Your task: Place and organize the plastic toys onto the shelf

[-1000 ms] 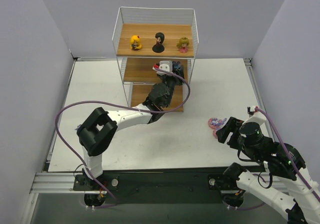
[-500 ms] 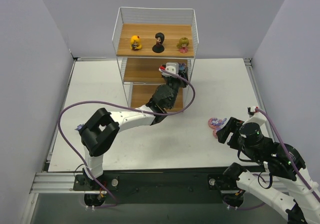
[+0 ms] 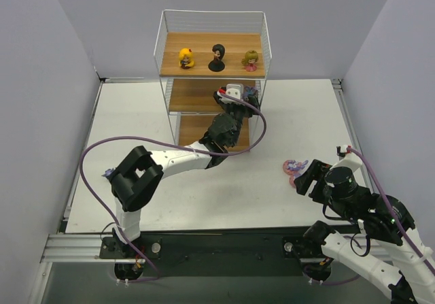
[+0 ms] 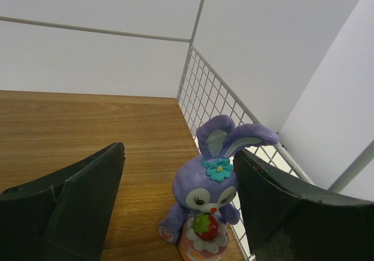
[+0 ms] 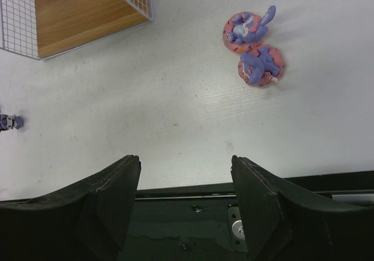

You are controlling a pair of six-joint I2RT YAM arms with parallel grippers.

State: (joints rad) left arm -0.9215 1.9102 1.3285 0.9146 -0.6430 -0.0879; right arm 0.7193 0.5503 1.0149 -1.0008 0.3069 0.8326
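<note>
Plastic toys: two bunnies [image 5: 260, 66] on the worktop [image 5: 175, 97] right of the shelf [image 3: 204, 45], awaiting the wide, empty right gripper [image 5: 184, 167]; third bunny [image 4: 213, 197] upright on its middle tier, standing clear inside the parted left gripper [image 4: 179, 156]; three dolls [image 3: 217, 58] lined on top.

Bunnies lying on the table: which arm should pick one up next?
Right. The right gripper, open, hovers near the two bunnies; the left gripper is far off inside the shelf, open around a standing bunny.

Purple bunny [image 4: 207, 199] stands upright on the wooden shelf [image 4: 87, 126].
</note>
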